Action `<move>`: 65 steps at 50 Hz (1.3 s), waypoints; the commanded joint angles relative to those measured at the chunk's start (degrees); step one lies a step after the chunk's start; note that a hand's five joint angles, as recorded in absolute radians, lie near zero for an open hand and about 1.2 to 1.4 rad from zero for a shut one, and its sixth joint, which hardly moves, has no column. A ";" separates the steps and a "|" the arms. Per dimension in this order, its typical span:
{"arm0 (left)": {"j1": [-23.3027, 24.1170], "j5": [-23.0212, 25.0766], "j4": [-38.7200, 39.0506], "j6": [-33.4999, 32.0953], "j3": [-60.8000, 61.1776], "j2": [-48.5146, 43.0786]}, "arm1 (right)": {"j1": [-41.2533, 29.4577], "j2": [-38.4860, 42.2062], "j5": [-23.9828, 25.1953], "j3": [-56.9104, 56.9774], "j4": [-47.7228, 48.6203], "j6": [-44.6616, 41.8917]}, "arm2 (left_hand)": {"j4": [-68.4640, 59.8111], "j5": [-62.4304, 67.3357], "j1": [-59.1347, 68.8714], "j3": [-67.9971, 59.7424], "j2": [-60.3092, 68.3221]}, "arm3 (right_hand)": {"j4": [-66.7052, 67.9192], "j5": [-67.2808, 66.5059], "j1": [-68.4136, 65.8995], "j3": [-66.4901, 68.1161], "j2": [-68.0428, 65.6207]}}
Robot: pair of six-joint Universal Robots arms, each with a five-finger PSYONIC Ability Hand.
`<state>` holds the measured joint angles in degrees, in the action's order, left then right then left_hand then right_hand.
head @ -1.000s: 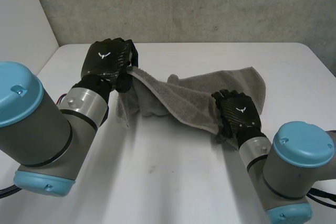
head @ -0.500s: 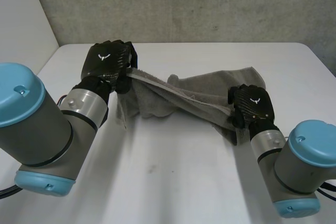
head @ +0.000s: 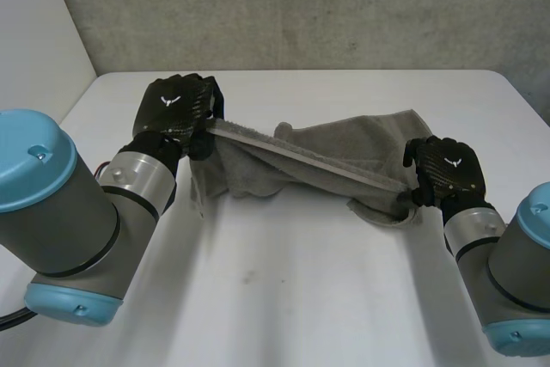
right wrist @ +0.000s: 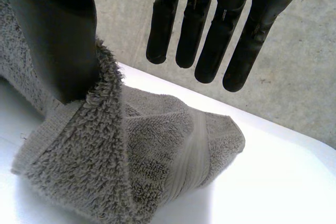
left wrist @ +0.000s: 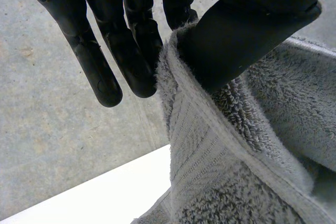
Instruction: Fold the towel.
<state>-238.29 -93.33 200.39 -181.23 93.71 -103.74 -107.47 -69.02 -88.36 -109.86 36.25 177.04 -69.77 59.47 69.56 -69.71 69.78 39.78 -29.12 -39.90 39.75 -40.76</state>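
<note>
white table [head: 284, 298], taut towel [head: 344, 145]; wrist views reveal each robot hand [left wrist: 247, 35] [right wrist: 58, 40] pinching.

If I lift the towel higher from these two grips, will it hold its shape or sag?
Probably floppy: the towel runs taut only along the edge between the left hand and the right hand, and the rest droops to the table. Its thick terry pile likely grips well, so slipping seems unlikely.

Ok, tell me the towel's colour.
Plain grey towel, with a flat woven band; clearest in the right wrist view.
</note>
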 commanded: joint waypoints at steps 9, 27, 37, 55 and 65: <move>-0.07 0.08 0.00 -0.35 -0.02 -1.11 | -0.20 0.12 6.17 -0.70 -0.13 0.06 | -10.23 10.53 10.44 -10.29 10.22 | 40.22 -40.88 -40.10 40.25 -39.24; -1.74 1.13 -7.46 -0.79 -2.56 10.12 | 7.88 -28.26 21.81 15.77 -31.18 -9.43 | -10.23 10.53 10.44 -10.29 10.22 | 40.22 -40.88 -40.10 40.25 -39.24; -3.85 4.73 -16.26 -0.88 -7.23 16.29 | 10.17 -22.47 24.46 40.87 -65.96 -22.09 | -10.23 10.53 10.44 -10.29 10.22 | 40.22 -40.88 -40.10 40.25 -39.24; -6.04 9.04 -20.48 -9.31 -17.51 -10.52 | 6.04 8.29 17.78 54.40 -72.46 -34.49 | -10.23 10.53 10.44 -10.29 10.22 | 40.22 -40.88 -40.10 40.25 -39.24; -5.87 7.82 -7.06 -9.66 -40.08 -10.89 | 3.23 9.28 9.52 71.45 -46.93 -33.61 | -10.23 10.53 10.44 -10.29 10.22 | 40.22 -40.88 -40.10 40.25 -39.24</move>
<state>-244.20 -84.52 184.14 -191.14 64.67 -117.44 -103.24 -56.43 -76.13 -45.20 -26.81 142.64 -69.79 59.47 69.56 -69.74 69.79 76.97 -67.01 -76.71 77.14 -76.82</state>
